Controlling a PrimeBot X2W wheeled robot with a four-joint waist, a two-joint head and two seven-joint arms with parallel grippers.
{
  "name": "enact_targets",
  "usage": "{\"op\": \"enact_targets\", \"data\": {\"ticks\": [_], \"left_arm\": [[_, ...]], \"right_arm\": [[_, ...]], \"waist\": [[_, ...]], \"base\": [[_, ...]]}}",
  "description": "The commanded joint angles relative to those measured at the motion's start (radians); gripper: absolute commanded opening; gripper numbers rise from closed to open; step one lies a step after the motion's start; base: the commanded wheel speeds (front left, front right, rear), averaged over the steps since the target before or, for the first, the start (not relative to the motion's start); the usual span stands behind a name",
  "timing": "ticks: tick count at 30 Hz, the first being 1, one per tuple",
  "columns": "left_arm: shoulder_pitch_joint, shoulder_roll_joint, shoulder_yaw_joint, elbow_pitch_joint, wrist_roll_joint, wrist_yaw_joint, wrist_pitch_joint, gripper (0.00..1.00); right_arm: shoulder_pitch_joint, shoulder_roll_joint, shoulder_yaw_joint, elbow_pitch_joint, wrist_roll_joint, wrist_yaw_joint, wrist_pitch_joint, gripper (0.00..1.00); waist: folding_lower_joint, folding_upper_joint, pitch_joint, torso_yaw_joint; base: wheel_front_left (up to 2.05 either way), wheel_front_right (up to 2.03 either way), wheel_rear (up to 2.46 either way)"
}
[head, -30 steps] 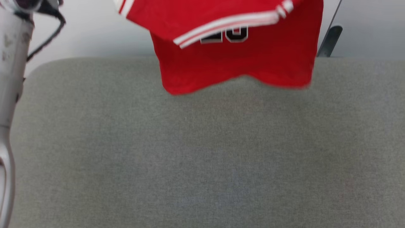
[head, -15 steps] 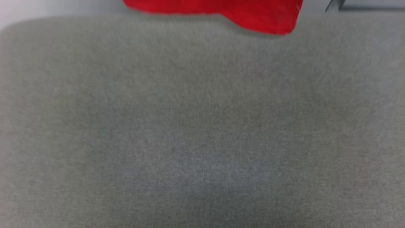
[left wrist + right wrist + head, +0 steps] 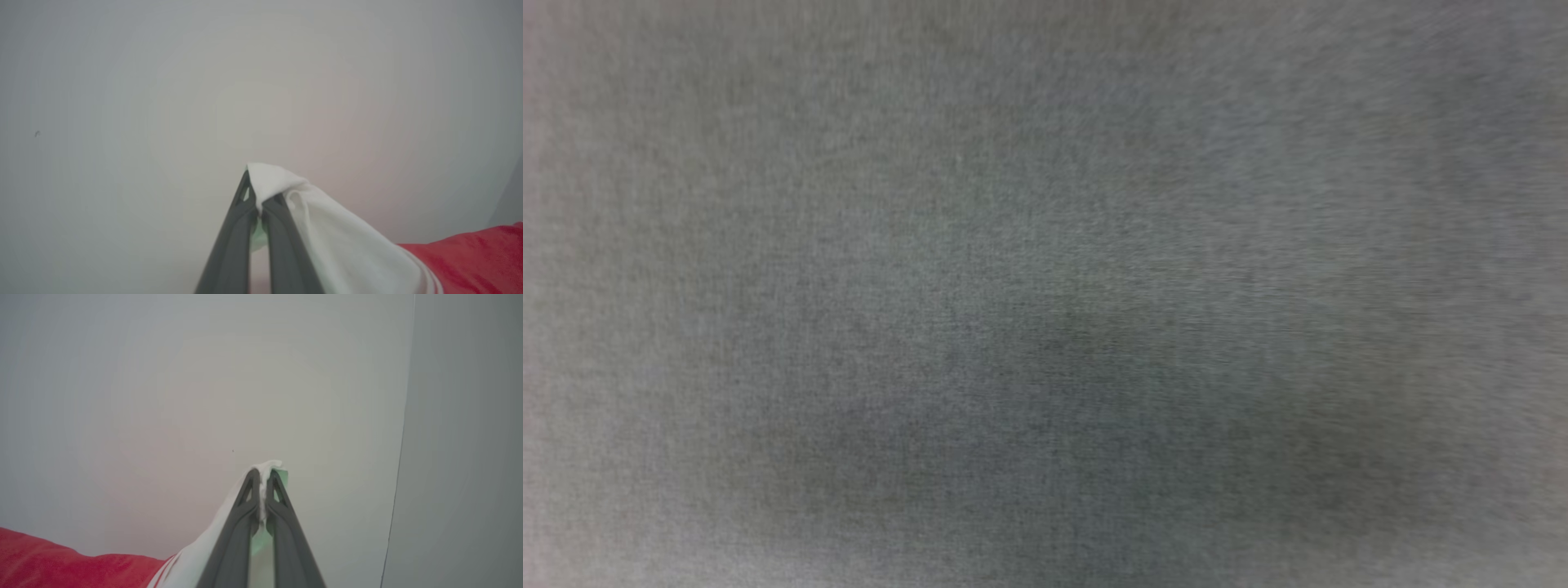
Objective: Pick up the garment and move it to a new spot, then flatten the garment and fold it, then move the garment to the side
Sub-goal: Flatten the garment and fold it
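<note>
The head camera has swung off the hanging red hem onto the grey padded surface [image 3: 1045, 245]. The left gripper [image 3: 258, 195] and the right gripper [image 3: 264, 475] each pinch a white sleeve end of the garment [image 3: 470, 257], which hangs aloft between them, so the carry to a new spot looks underway

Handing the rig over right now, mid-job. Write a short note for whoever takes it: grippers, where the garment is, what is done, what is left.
Grippers: left gripper shut on one white end of the garment; right gripper shut on another white end.
Position: it hangs between the two grippers in front of a pale wall. The head view looks down on the grey fabric surface, blurred.
Done: pick-up.
Left: set it down at the new spot, flatten, fold, move it aside.
</note>
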Motion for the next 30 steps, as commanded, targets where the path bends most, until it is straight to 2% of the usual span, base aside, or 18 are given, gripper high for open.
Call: {"op": "enact_targets", "data": {"ticks": [1, 7, 9, 13, 20, 26, 30], "left_arm": [[-0.005, -0.007, 0.003, 0.007, -0.011, -0.006, -0.004, 0.00], [0.057, -0.027, -0.020, 0.045, -0.042, -0.015, 0.005, 0.00], [0.102, -0.037, -0.050, 0.023, -0.050, -0.016, 0.029, 0.00], [0.189, -0.009, -0.090, -0.018, -0.095, -0.015, 0.089, 0.00], [0.388, 0.039, -0.174, -0.082, -0.156, -0.015, 0.188, 0.00], [0.562, 0.094, -0.221, -0.162, -0.211, -0.016, 0.232, 0.00], [0.693, 0.142, -0.253, -0.238, -0.238, -0.016, 0.250, 0.00]], "right_arm": [[0.023, 0.011, -0.008, -0.004, -0.010, 0.000, 0.000, 0.00], [0.071, 0.048, -0.031, -0.021, -0.046, 0.000, 0.000, 0.00], [0.103, 0.057, 0.004, -0.006, -0.033, 0.000, 0.000, 0.00], [0.143, 0.041, 0.082, 0.022, 0.049, 0.000, -0.001, 0.00], [0.300, -0.048, 0.236, 0.034, 0.260, 0.000, 0.051, 0.00], [0.516, -0.159, 0.330, -0.068, 0.447, 0.000, 0.161, 0.00], [0.698, -0.226, 0.375, -0.178, 0.551, 0.000, 0.218, 0.00]], "waist": [[0.0000, 0.0000, 0.093, 0.054], [0.0000, 0.0000, 0.097, 0.092], [0.0000, 0.0000, 0.077, 0.097], [0.0000, 0.0000, 0.018, 0.101], [0.0000, 0.0000, -0.142, 0.101], [0.0000, 0.0000, -0.277, 0.090], [0.0000, 0.0000, -0.366, 0.080]], "base": [[0.00, 0.00, 0.00], [0.00, 0.00, 0.00], [0.00, 0.00, 0.00], [0.00, 0.00, 0.00], [0.00, 0.00, 0.00], [0.00, 0.00, 0.00], [0.00, 0.00, 0.00]]}}
